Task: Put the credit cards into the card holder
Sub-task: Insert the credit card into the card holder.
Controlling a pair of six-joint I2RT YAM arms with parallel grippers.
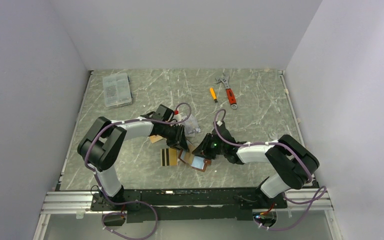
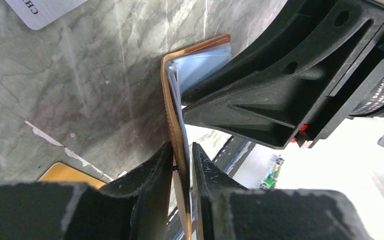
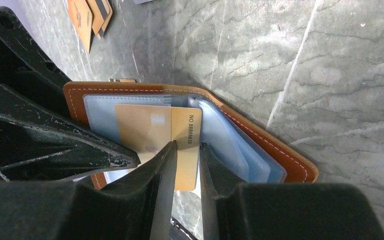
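The left fingers (image 2: 157, 167) are closed onto the edge of the card holder (image 2: 170, 100). They pinch its tan leather cover and a clear sleeve at the edge, and the cover stands up off the grey marbled tabletop (image 2: 80, 90). Straight ahead of them the right arm's housing (image 2: 290, 90) crowds the holder's open side, leaving little room; the other side is bare stone. A silver-grey card (image 2: 40, 10) lies well ahead, and an orange card (image 2: 65, 173) sits just beside them.

The right fingers (image 3: 164, 165) stand narrowly parted over a smooth gold card (image 3: 145, 125). The card lies flat behind the gap, partly under a clear plastic sleeve, with its numbered end bare. Whether they touch it I cannot tell. The left arm's housing (image 3: 30, 125) sits close on their left, and the holder's stitched brown rim runs just beyond. More orange cards (image 3: 87, 17) lie far ahead.

From above, a striped card (image 1: 169, 156), gold with black bands, rests beside the left fingers. A wrench (image 1: 228, 90), a screwdriver (image 1: 213, 94) and a clear box (image 1: 116, 89) lie well apart beyond.
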